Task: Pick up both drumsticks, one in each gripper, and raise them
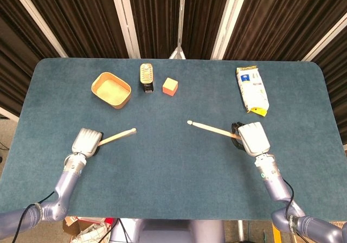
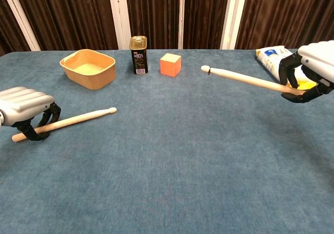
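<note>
Two pale wooden drumsticks are in view. My left hand (image 1: pixel 87 141) (image 2: pixel 27 107) grips the butt end of the left drumstick (image 1: pixel 116 136) (image 2: pixel 78 118), whose tip is tilted up off the blue table and points right and away. My right hand (image 1: pixel 252 138) (image 2: pixel 312 71) holds the butt of the right drumstick (image 1: pixel 209 128) (image 2: pixel 242 79), lifted above the table with its tip pointing left.
At the back left stand a tan bowl (image 1: pixel 111 90) (image 2: pixel 88 68), a small tin can (image 1: pixel 146 77) (image 2: pixel 138 55) and an orange cube (image 1: pixel 170 85) (image 2: pixel 170 65). A white snack bag (image 1: pixel 251 89) (image 2: pixel 275 55) lies at the back right, just behind my right hand.
</note>
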Robot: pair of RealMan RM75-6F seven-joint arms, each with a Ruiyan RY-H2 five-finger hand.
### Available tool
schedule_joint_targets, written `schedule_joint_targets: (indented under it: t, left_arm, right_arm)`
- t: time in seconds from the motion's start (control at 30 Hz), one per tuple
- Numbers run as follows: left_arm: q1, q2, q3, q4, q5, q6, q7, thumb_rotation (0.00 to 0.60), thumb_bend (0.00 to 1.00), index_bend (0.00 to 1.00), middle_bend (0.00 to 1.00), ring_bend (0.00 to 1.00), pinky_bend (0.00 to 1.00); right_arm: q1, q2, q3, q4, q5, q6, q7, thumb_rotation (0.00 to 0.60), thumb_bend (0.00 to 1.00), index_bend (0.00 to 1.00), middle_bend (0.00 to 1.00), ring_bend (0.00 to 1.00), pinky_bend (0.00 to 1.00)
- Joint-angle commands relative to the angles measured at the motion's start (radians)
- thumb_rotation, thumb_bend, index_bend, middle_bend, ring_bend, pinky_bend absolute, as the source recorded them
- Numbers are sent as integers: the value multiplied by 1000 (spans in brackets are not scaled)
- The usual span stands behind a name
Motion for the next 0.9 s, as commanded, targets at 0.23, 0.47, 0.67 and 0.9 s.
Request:
schedule_joint_targets:
  t: [0.23, 0.47, 0.67, 0.9]
  left_arm:
    - [6, 0, -23, -22, 78, 72, -85, 600, 575, 656, 757, 855, 959]
    - [-4, 28, -51, -76, 179, 137, -161, 600, 575, 662, 764, 856, 959]
    - [-32, 39, -92, -122, 239, 169, -199, 600, 575, 662, 765, 856, 959]
    - [-84, 29, -144, -201, 262, 177, -180, 600, 575, 669, 771, 856, 959]
  right_arm:
    - [1, 10, 5, -25, 0, 6, -10, 600, 614, 804, 709, 852, 821]
    - [3, 21, 15, -68, 1, 19, -34, 600, 612, 804, 709, 852, 821]
    - [13, 30, 35, -115, 11, 20, -64, 600, 613, 804, 709, 852, 821]
    - [48, 29, 80, -190, 32, 10, -126, 600, 612, 804, 710, 852, 821]
